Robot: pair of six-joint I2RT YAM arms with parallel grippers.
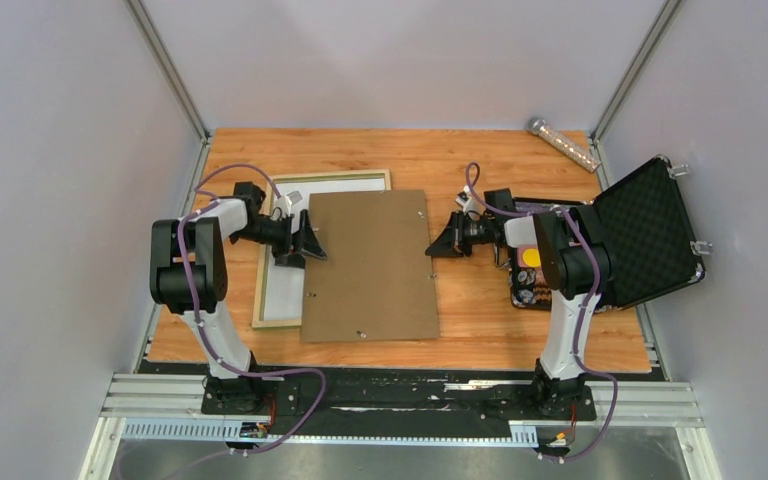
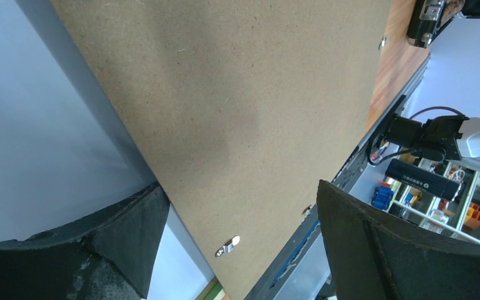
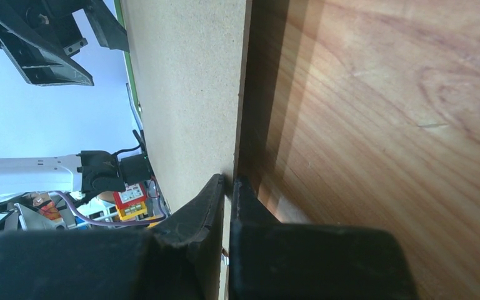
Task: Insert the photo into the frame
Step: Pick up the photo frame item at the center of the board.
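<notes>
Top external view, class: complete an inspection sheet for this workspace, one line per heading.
Surface: orange-brown wooden table, no spills seen.
Job's things: pale-wood rectangular frame, back up, left; white sheet inside, likely the photo face down; flat brown backing board overlapping the frame's right side.
Clutter: open black foam-lined case, right; glittery tube, far-right corner.
Grippers: left gripper open at the board's left edge; right gripper shut on its right edge.
Cables: purple cables along both arms.
Surroundings: pale walls.
</notes>
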